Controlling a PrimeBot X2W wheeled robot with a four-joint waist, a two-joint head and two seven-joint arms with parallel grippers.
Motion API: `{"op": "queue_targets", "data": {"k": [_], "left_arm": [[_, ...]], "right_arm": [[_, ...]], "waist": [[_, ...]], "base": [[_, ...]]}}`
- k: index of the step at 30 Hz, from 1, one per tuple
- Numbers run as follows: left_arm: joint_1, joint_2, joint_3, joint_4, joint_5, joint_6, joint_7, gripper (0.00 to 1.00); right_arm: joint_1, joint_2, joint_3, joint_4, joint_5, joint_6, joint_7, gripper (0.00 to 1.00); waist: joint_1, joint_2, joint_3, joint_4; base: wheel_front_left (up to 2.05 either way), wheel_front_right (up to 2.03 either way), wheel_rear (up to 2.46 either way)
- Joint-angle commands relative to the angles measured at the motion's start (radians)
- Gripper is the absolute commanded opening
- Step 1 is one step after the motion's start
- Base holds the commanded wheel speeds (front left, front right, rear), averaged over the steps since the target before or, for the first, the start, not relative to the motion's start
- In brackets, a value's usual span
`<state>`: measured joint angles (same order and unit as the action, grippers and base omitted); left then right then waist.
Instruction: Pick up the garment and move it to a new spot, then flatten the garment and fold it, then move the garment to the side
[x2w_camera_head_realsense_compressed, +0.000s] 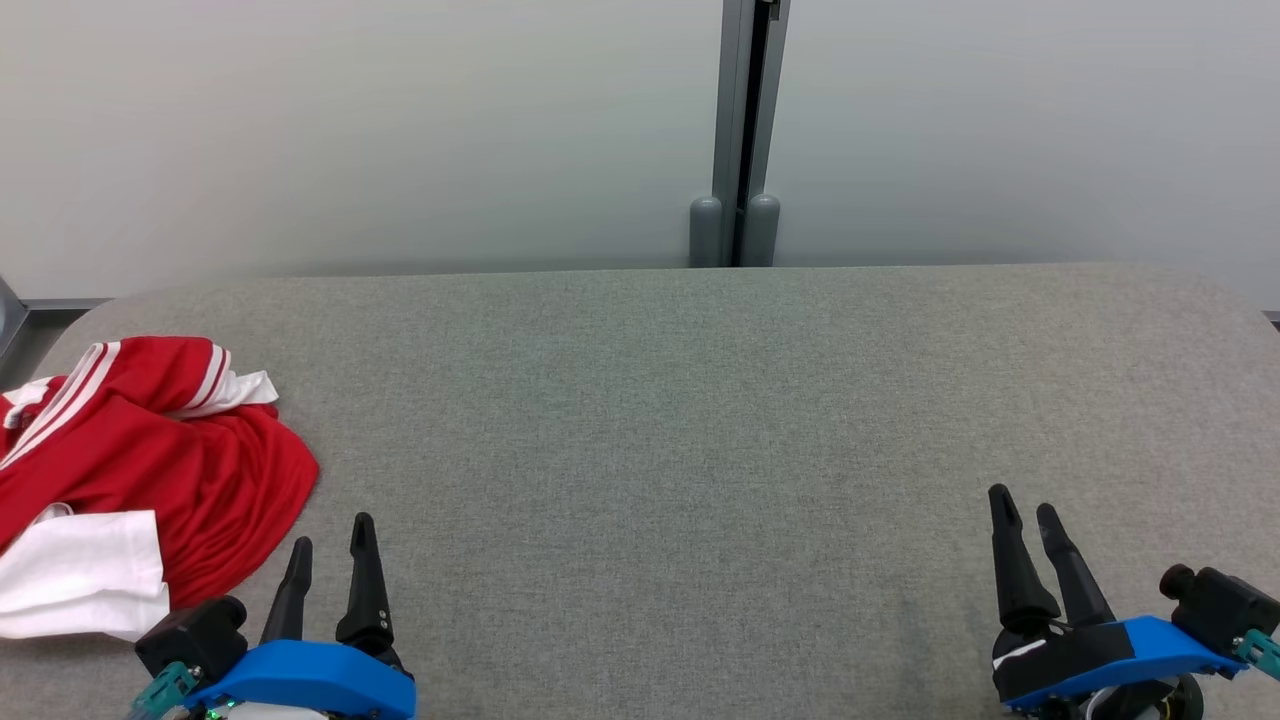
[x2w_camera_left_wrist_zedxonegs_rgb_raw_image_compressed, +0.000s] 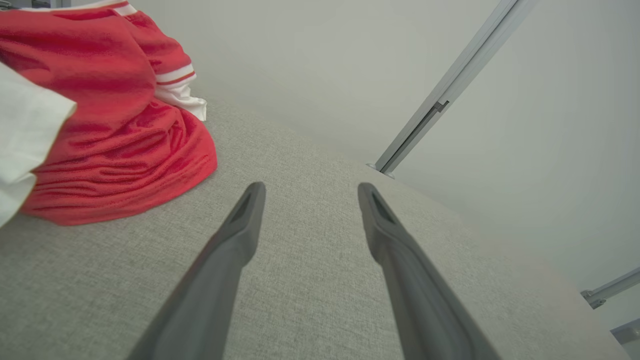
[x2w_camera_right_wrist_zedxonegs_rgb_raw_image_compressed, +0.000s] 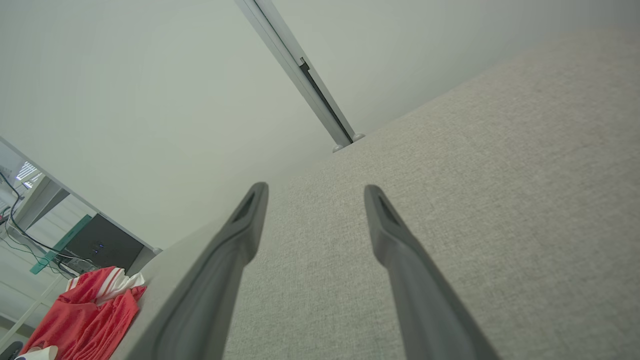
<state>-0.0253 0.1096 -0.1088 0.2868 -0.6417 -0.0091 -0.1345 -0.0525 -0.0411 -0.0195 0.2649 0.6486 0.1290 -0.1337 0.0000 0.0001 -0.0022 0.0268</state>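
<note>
The garment (x2w_camera_head_realsense_compressed: 150, 470) is a red shirt with white sleeve ends and white stripes, lying crumpled at the left end of the grey cloth-covered table (x2w_camera_head_realsense_compressed: 680, 420). It also lies at the upper left of the left wrist view, garment (x2w_camera_left_wrist_zedxonegs_rgb_raw_image_compressed: 105, 135), and far off at the lower left of the right wrist view, garment (x2w_camera_right_wrist_zedxonegs_rgb_raw_image_compressed: 90, 315). My left gripper (x2w_camera_head_realsense_compressed: 332, 540) stands open just right of the shirt's hem, touching nothing. My right gripper (x2w_camera_head_realsense_compressed: 1025, 505) is open at the table's near right, far from the shirt. In each wrist view the two fingers are spread over bare cloth, left gripper (x2w_camera_left_wrist_zedxonegs_rgb_raw_image_compressed: 310, 187), right gripper (x2w_camera_right_wrist_zedxonegs_rgb_raw_image_compressed: 316, 189).
A pale wall runs behind the table, with a grey metal post (x2w_camera_head_realsense_compressed: 742, 130) at its middle. A dark cabinet (x2w_camera_right_wrist_zedxonegs_rgb_raw_image_compressed: 102, 245) and cables stand beyond the table's left end. Bare grey cloth stretches from the shirt to the right edge.
</note>
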Motion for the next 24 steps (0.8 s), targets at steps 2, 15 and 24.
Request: {"op": "queue_targets", "data": {"k": [2,15,24], "left_arm": [[-0.009,0.010,-0.006,-0.006,0.036,0.007,-0.011,1.00],[-0.003,0.025,-0.036,0.007,0.148,0.003,-0.044,1.00],[-0.004,0.036,-0.061,0.020,0.224,0.019,-0.057,1.00]], "right_arm": [[-0.001,-0.008,0.001,-0.003,-0.035,0.002,-0.012,1.00],[-0.010,-0.010,-0.008,0.021,-0.180,0.002,-0.037,1.00],[-0.005,-0.011,0.010,0.034,-0.249,0.002,-0.055,1.00]], "waist": [[0.0000,-0.0001,0.001,0.001],[0.0000,-0.0001,0.000,0.005],[0.0000,-0.0001,-0.002,0.010]], "base": [[0.00,0.00,0.00],[0.00,0.00,0.00],[0.00,0.00,0.00]]}}
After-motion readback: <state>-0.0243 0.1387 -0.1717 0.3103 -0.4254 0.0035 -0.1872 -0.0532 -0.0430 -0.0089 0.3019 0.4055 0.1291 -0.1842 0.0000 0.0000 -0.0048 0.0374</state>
